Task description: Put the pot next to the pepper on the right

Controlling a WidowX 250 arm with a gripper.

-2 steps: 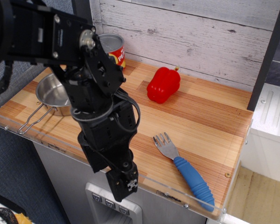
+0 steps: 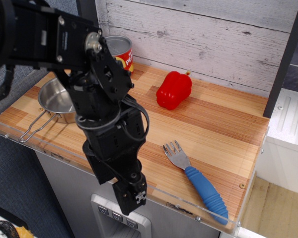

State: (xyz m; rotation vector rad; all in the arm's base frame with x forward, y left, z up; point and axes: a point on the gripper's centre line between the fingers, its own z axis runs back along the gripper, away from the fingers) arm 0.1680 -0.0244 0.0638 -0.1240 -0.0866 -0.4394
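Your pot (image 2: 57, 99) sits at the worktop's (image 2: 208, 124) left end, wire handle toward the front edge, well apart from the pepper (image 2: 174, 89) near the back wall. Your gripper (image 2: 131, 194) hangs over the front edge, holding nothing; its opening can't be judged.
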